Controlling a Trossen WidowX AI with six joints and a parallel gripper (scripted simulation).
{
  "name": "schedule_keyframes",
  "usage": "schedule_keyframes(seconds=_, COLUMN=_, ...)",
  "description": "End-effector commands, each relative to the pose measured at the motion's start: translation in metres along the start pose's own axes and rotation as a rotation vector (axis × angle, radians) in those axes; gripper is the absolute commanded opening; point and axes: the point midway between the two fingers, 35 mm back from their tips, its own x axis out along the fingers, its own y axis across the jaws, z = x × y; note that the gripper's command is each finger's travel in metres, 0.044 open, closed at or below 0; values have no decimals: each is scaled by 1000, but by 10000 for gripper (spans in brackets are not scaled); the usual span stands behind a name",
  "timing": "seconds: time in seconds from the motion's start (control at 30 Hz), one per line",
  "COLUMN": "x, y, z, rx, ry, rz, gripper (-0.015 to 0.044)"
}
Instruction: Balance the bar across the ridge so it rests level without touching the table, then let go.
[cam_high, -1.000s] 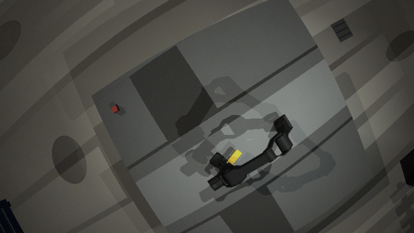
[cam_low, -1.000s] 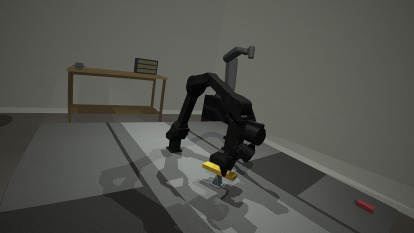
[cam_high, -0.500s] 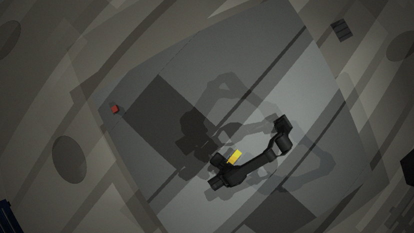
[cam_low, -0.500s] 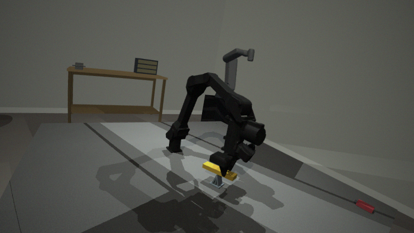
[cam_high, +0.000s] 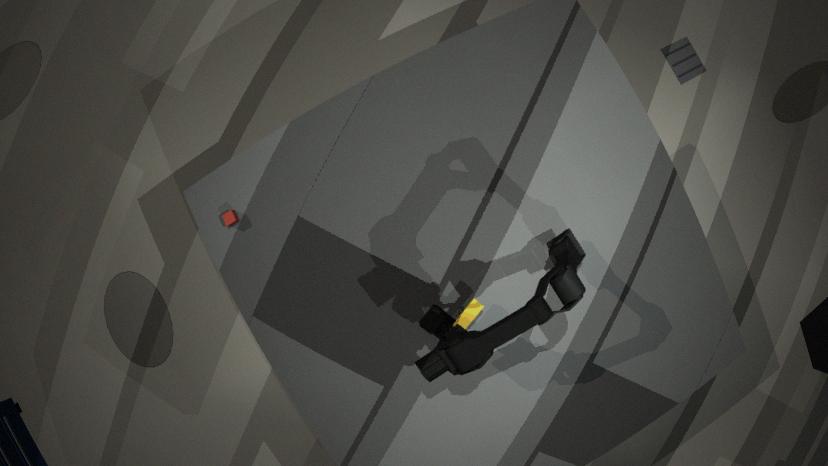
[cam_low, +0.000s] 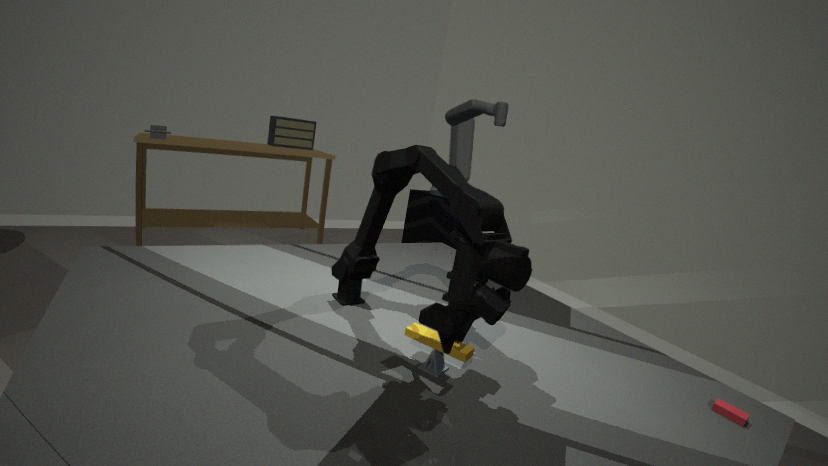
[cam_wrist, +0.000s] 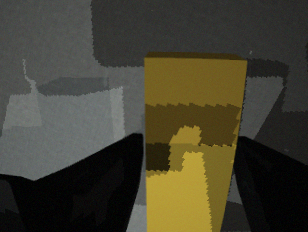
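The yellow bar (cam_high: 469, 314) (cam_low: 422, 334) (cam_wrist: 195, 85) lies across the top of the grey ridge (cam_low: 434, 364), clear of the table. It looks about level, though the slanted view makes a small tilt hard to judge. My gripper (cam_low: 453, 345) (cam_wrist: 188, 145) points down over the bar, with one finger on each side. The fingers are slightly open, and a thin gap shows beside the bar's left edge in the wrist view. Part of the bar is behind a finger in the exterior view. The ridge is hidden under the bar in the wrist view.
A red block (cam_high: 230, 218) (cam_low: 730, 412) lies far from the ridge near the table's edge. The arm's base (cam_low: 348, 289) stands behind the ridge. A wooden bench (cam_low: 231, 148) and a grey arm-like stand (cam_low: 461, 144) are in the background. Strong shadows cross the table.
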Motion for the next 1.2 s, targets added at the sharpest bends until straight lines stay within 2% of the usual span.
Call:
schedule_keyframes(seconds=0.0, x=0, y=0, z=0, rx=0, ry=0, rz=0, gripper=185)
schedule_keyframes(seconds=0.33, x=0, y=0, z=0, rx=0, ry=0, rz=0, gripper=440)
schedule_keyframes(seconds=0.47, x=-7, y=0, z=1, rx=0, ry=0, rz=0, gripper=440)
schedule_keyframes(seconds=0.77, x=-98, y=0, z=0, rx=0, ry=0, rz=1, gripper=440)
schedule_keyframes(seconds=1.17, x=-100, y=0, z=0, rx=0, ry=0, rz=1, gripper=440)
